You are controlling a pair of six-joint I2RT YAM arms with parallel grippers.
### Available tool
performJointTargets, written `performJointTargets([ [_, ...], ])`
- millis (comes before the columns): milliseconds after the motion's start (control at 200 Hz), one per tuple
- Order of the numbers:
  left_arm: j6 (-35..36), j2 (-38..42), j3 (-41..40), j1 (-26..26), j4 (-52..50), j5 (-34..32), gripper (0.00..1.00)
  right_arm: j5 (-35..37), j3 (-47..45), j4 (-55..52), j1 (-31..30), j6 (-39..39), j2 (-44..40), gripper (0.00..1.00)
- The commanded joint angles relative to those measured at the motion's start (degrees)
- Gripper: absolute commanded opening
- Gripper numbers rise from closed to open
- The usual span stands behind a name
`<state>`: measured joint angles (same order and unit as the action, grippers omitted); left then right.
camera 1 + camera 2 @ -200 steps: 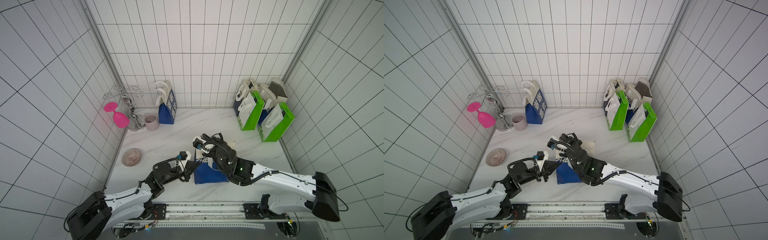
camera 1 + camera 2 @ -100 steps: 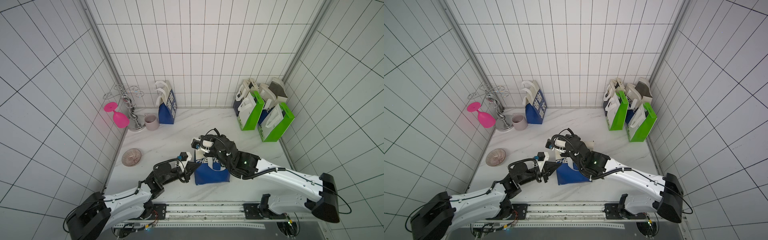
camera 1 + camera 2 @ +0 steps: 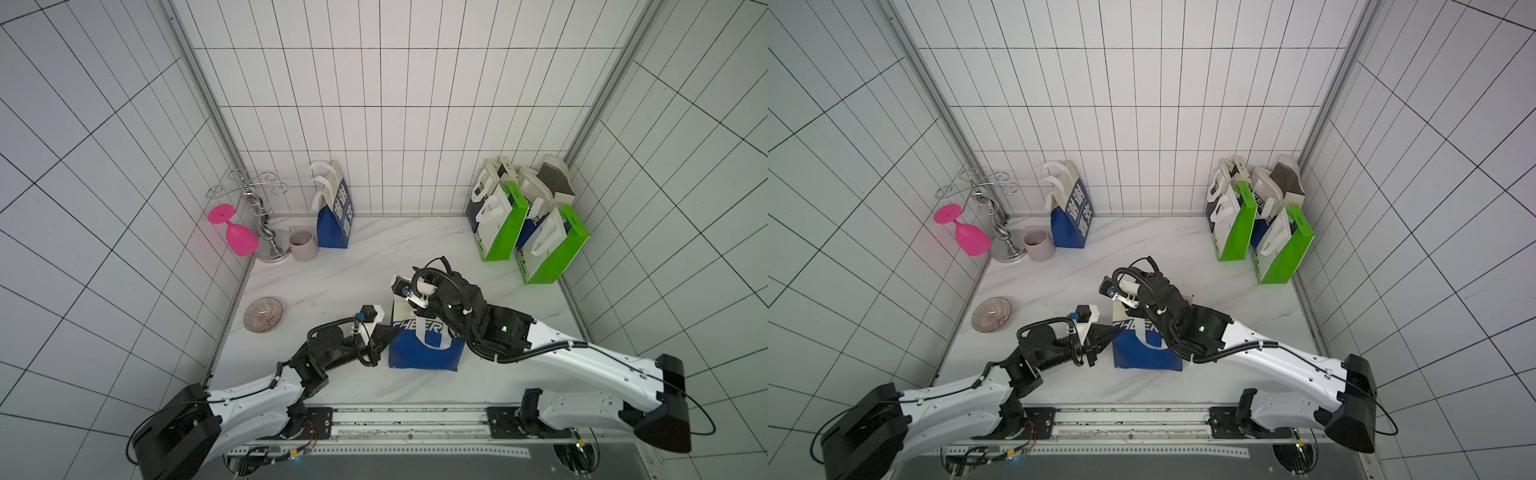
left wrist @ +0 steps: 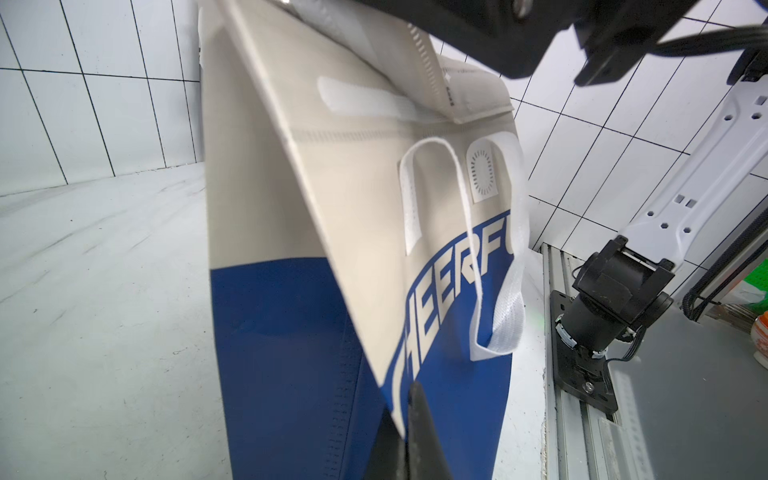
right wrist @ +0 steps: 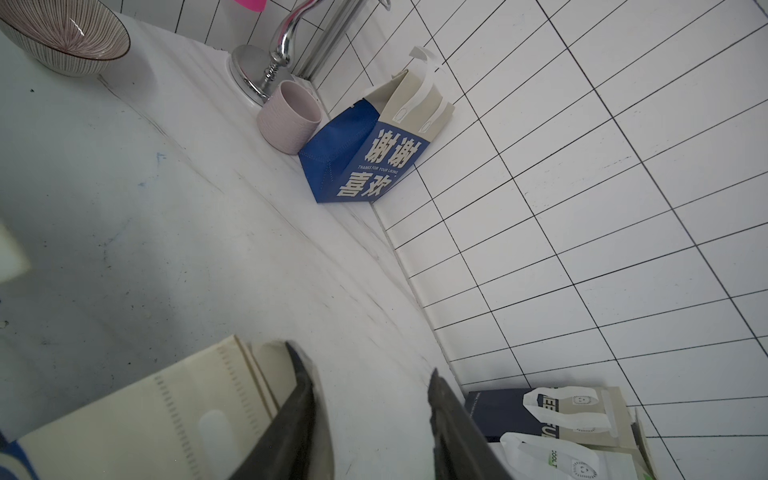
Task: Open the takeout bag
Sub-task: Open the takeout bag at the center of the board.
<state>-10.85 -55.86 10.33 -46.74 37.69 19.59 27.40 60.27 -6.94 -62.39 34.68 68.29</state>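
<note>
Blue-and-beige takeout bag point(image 3: 419, 353) stands upright; left claw point(image 3: 388, 330) pinches its side crease, right claw point(image 5: 365, 361) parted, empty.

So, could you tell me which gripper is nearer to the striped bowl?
Left. The left gripper pinches the takeout bag's edge on the striped bowl's side; the right gripper is open over the bag's top, farther off.

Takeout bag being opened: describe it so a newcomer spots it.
On the marble table, look front centre. The takeout bag stands there, blue below, beige above, a white handle hanging down its front. Unlike it, the other blue bag and the green bags stand at the back.
</note>
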Motion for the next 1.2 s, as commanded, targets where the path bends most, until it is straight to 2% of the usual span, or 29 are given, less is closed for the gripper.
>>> performJointTargets([
  [0, 0.8, 0.5, 0.7, -0.3, 0.7, 1.1, 0.0, 3.8, -3.7, -1.0, -0.9, -2.3, -1.8, 0.37],
  [245, 0.7, 0.4, 0.6, -0.3, 0.7, 1.1, 0.0, 4.2, -7.2, -3.9, -3.2, -5.8, -3.9, 0.35],
  [650, 0.7, 0.9, 0.4, -0.4, 0.4, 0.9, 0.0, 13.8, -9.0, -6.1, -6.0, -6.8, -3.3, 0.34],
  [840, 0.6, 0.7, 0.5, -0.5, 0.5, 1.0, 0.0, 15.1, -9.3, -6.1, -6.8, -6.5, -4.5, 0.28],
  [920, 0.7, 0.8, 0.5, -0.5, 0.5, 1.0, 0.0, 14.5, -9.5, -6.4, -7.2, -6.4, -5.2, 0.22],
  [1074, 0.7, 0.6, 0.5, -0.5, 0.6, 1.0, 0.0, 14.3, -9.7, -6.9, -7.5, -6.4, -5.5, 0.0],
  [1194, 0.7, 0.8, 0.5, -0.5, 0.3, 0.9, 0.0, 14.8, -9.3, -7.2, -7.5, -6.2, -5.5, 0.0],
])
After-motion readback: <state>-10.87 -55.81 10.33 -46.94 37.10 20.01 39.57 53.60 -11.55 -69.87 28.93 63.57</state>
